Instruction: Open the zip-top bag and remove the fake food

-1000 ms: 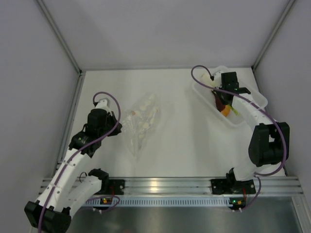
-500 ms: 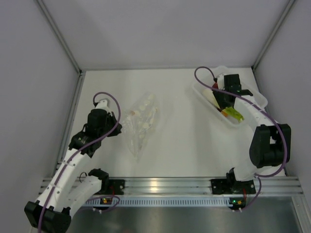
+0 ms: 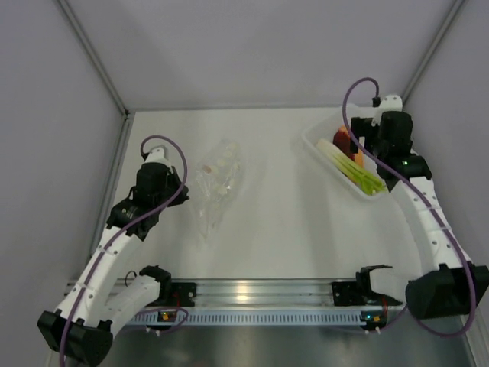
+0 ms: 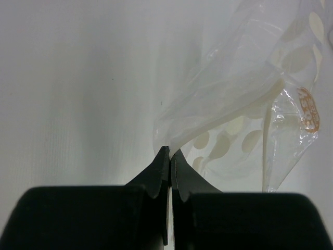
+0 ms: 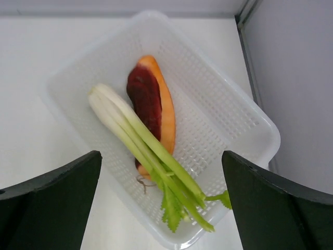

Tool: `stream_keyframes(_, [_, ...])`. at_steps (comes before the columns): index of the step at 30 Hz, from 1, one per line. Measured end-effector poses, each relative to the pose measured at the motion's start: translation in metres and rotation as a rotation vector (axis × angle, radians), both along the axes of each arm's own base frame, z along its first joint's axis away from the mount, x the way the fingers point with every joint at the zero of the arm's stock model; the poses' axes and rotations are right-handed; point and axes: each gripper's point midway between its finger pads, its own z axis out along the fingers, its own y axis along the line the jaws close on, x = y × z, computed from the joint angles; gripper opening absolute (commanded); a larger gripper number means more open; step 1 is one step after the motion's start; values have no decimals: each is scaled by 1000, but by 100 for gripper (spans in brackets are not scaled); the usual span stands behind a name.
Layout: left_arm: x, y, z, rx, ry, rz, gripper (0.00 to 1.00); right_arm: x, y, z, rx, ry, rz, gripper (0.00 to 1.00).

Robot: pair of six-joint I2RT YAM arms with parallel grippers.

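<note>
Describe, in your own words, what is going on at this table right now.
The left gripper is shut on an edge of the zip-top bag, which looks empty. Both toy pieces are out of it: the orange and dark-red wedge and the green stalk lie together in the white tray. The right gripper hangs open above them, holding nothing.

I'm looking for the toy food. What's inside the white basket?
Inside the basket lie an orange-and-red wedge and a green leafy stalk. The stalk lies across the wedge, hiding part of it. Nothing else shows.
</note>
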Motion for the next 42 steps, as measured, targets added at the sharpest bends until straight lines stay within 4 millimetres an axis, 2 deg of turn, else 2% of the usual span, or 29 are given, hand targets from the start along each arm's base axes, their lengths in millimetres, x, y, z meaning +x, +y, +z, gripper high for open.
stream_keyframes(3, [9, 5, 4, 20, 0, 40, 0, -22, 7, 42, 136, -164, -35, 99])
stream_keyframes(7, [21, 13, 11, 55, -9, 97, 0, -55, 19, 66, 275, -303, -3, 99])
stream_keyframes(9, [28, 18, 16, 75, -15, 126, 0, -65, 28, 62, 327, -323, 31, 99])
stream_keyframes(14, [43, 30, 29, 135, -31, 200, 0, -78, 57, 32, 473, -262, 133, 99])
stream_keyframes(19, [64, 47, 54, 230, -56, 280, 0, -92, 89, 9, 603, -169, 248, 100])
stream_keyframes(23, [92, 61, 71, 352, -64, 360, 0, -111, 100, 13, 654, -177, 314, 99])
stream_keyframes(27, [123, 68, 61, 482, -6, 399, 0, -128, 102, 31, 675, -232, 339, 99])
stream_keyframes(34, [176, 47, 4, 554, 134, 333, 0, -159, 89, 60, 678, -312, 292, 99])
stream_keyframes(36, [191, 37, -11, 546, 161, 301, 2, -166, 83, 62, 655, -321, 276, 99])
stream_keyframes(37, [198, 31, -20, 538, 175, 282, 6, -170, 79, 62, 637, -322, 261, 99])
stream_keyframes(38, [203, 26, -27, 530, 186, 265, 20, -173, 75, 61, 618, -320, 247, 99])
stream_keyframes(40, [210, 16, -44, 515, 221, 223, 39, -178, 68, 56, 581, -309, 218, 99])
stream_keyframes(41, [212, 11, -52, 498, 236, 205, 53, -179, 65, 54, 568, -303, 205, 100])
stream_keyframes(42, [213, 7, -58, 481, 248, 192, 74, -180, 62, 52, 555, -300, 192, 99])
